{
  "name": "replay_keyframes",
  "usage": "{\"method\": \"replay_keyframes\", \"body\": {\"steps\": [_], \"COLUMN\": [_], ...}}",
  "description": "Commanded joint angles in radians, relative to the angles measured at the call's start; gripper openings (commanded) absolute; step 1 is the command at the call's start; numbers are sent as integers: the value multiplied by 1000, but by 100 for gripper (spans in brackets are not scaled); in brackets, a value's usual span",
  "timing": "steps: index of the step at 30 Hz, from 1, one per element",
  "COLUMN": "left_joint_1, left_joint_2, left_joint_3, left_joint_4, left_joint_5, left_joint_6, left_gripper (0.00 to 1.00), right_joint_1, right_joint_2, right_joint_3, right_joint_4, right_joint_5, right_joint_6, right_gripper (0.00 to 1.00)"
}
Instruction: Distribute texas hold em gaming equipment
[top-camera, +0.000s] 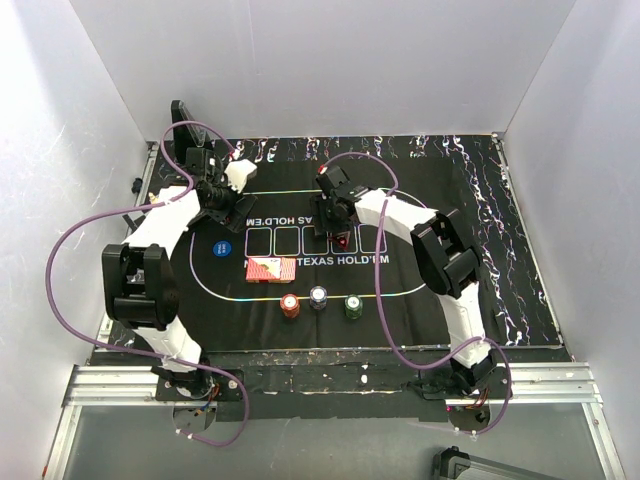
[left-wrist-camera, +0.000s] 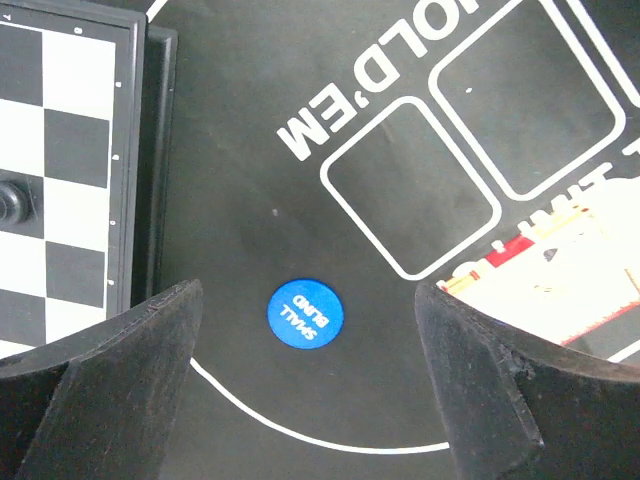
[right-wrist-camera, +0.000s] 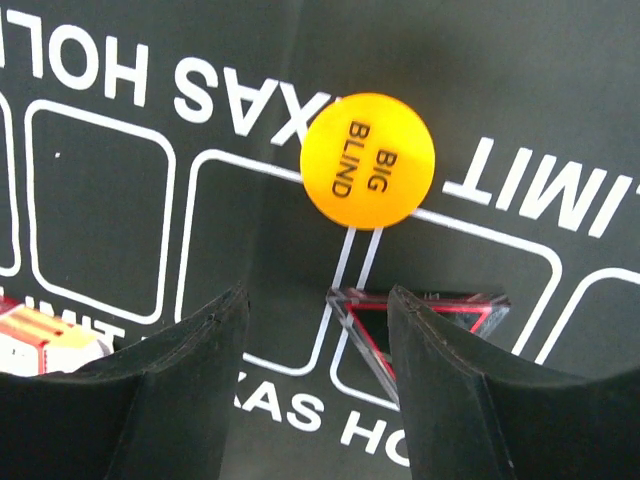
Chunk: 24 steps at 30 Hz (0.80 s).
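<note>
A blue round button marked SMALL BLIND (left-wrist-camera: 305, 312) lies flat on the black poker mat (left-wrist-camera: 260, 150), and my left gripper (left-wrist-camera: 310, 292) hangs open above it, touching nothing. In the top view that button (top-camera: 217, 250) sits below the left gripper (top-camera: 222, 205). An orange BIG BLIND button (right-wrist-camera: 368, 160) lies ahead of my open right gripper (right-wrist-camera: 318, 296). A dark triangular marker with red edging (right-wrist-camera: 440, 305) lies partly behind its right finger (right-wrist-camera: 450, 390). The deck of red-backed cards (top-camera: 271, 270) lies at mat centre. Red (top-camera: 290, 306), grey (top-camera: 318, 297) and green (top-camera: 353, 306) chip stacks stand in front of it.
A black-and-white chessboard (left-wrist-camera: 60, 180) with a dark piece (left-wrist-camera: 12, 200) lies just left of the left gripper, its raised black rim beside the mat. White walls enclose the table on three sides. Purple cables loop off both arms.
</note>
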Motion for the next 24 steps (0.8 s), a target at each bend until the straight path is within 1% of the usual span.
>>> {"method": "replay_keyframes", "body": {"steps": [1, 10, 17, 21, 24], "left_joint_1": [-1, -1, -1, -1, -1], "left_joint_2": [-67, -87, -93, -94, -91], "left_joint_3": [23, 11, 5, 6, 17], "left_joint_4": [-70, -75, -72, -72, -73], "left_joint_5": [73, 92, 102, 107, 107], "left_joint_6": [-34, -44, -46, -49, -57], "left_gripper": [88, 87, 87, 87, 87], "right_joint_1": [-1, 7, 7, 7, 7], "right_joint_2": [51, 102, 146, 162, 188], "right_joint_3": [80, 174, 215, 217, 251], "right_joint_4": [-45, -86, -101, -98, -104], "right_joint_5": [55, 116, 124, 129, 145], "right_joint_6": [-2, -48, -60, -56, -56], "right_gripper": [64, 61, 50, 49, 48]}}
